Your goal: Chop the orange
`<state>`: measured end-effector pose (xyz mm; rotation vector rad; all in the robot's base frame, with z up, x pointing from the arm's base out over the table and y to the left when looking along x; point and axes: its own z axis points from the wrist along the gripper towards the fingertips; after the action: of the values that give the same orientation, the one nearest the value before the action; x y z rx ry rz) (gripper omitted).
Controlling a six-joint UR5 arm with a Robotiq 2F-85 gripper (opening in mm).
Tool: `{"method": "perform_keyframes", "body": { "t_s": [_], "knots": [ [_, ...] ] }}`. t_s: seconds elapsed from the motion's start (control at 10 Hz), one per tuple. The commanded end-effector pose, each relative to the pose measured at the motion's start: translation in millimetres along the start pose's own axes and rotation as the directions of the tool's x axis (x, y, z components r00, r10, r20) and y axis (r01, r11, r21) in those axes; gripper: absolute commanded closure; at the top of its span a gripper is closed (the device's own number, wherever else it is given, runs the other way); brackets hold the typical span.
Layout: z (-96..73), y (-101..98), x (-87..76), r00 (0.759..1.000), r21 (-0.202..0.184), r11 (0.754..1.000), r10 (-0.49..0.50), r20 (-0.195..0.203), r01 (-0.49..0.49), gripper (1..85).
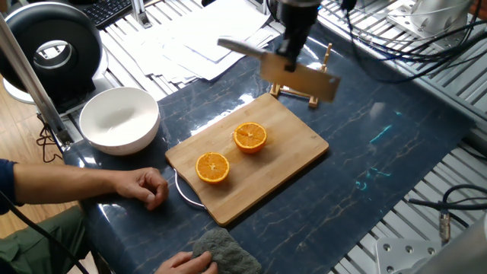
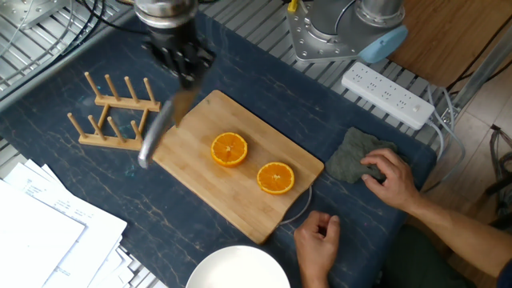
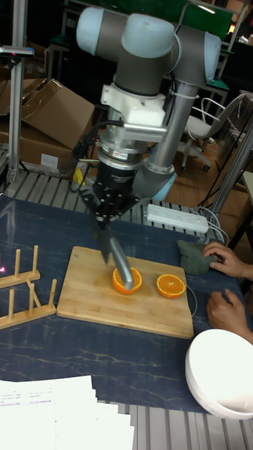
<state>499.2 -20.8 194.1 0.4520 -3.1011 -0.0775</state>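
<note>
Two halves of the orange lie cut side up on the bamboo cutting board (image 1: 293, 156): one half (image 1: 249, 137) toward the far side, the other half (image 1: 212, 167) nearer the person. They show again as the left half (image 2: 230, 150) and the right half (image 2: 276, 178). My gripper (image 1: 291, 59) is shut on a knife (image 1: 300, 78) with a broad blade and a silver handle (image 2: 154, 138). It holds the knife in the air over the board's far corner, apart from the orange. In the tall fixed view the handle (image 3: 124, 271) overlaps the left half (image 3: 133, 280).
A wooden peg rack (image 2: 112, 120) stands just beyond the board. A white bowl (image 1: 119, 119) sits near the person, whose hands (image 2: 392, 178) rest by a grey cloth (image 2: 352, 154). Papers (image 1: 205, 38) and a power strip (image 2: 388, 92) lie at the table's edges.
</note>
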Motion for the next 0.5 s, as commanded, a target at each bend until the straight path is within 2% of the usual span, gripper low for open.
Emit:
{"method": "perform_keyframes", "body": {
  "t_s": [0.0, 0.2, 0.3, 0.4],
  "knots": [
    [11.0, 43.4, -21.5, 0.998, -0.079, 0.995, 0.055, 0.013, -0.053, 84.3],
    [25.7, 59.5, -32.6, 0.999, -0.106, 0.994, 0.032, 0.011, -0.031, 84.3],
    [34.6, 64.5, -39.9, 1.000, -0.104, 0.994, 0.019, 0.021, -0.017, 84.3],
    [43.6, 63.6, -48.2, 0.999, -0.081, 0.996, -0.016, 0.037, 0.019, 84.3]
  ]
}}
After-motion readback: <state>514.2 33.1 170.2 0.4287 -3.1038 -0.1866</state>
